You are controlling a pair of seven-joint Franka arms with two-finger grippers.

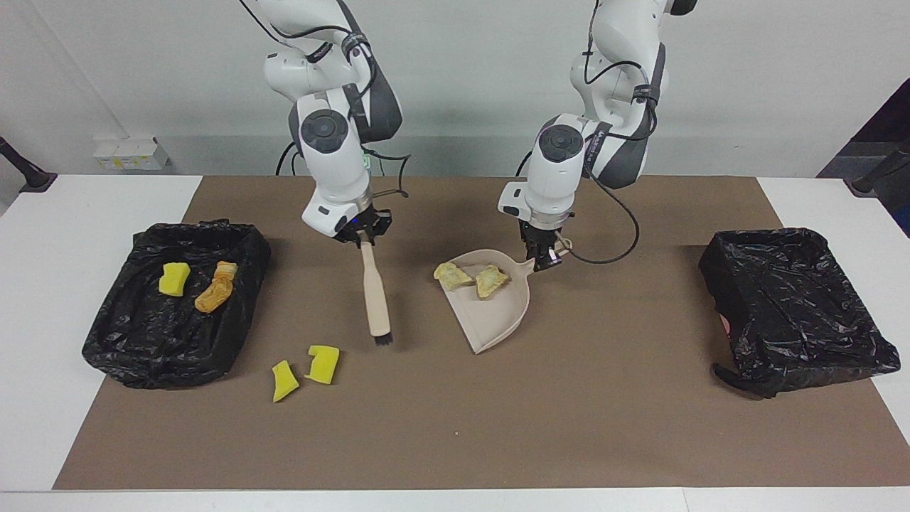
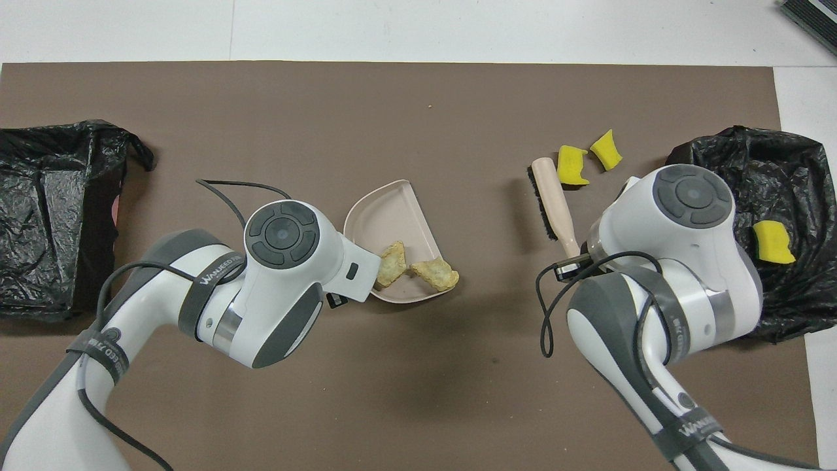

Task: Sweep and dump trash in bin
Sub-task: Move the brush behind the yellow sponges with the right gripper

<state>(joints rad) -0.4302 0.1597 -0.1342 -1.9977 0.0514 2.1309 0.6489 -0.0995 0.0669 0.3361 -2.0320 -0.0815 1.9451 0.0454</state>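
My left gripper (image 1: pixel 544 260) is shut on the handle of the beige dustpan (image 1: pixel 501 316), which rests on the brown mat. Two tan lumps of trash (image 1: pixel 453 275) (image 1: pixel 490 279) lie in the pan (image 2: pixel 382 219), one of them (image 2: pixel 437 275) at its straight edge. My right gripper (image 1: pixel 363 237) is shut on the brush (image 1: pixel 375 291), whose black bristles (image 2: pixel 539 199) hang low beside two yellow scraps (image 2: pixel 571 164) (image 2: pixel 607 148) on the mat. The bin (image 1: pixel 138 334) at the right arm's end holds a yellow scrap (image 1: pixel 173 278) and an orange-brown lump (image 1: pixel 215 292).
A second black-lined bin (image 1: pixel 789 306) stands at the left arm's end of the table. The brown mat (image 1: pixel 455 427) covers most of the white table. The right arm's wrist covers part of the nearer bin (image 2: pixel 794 170) in the overhead view.
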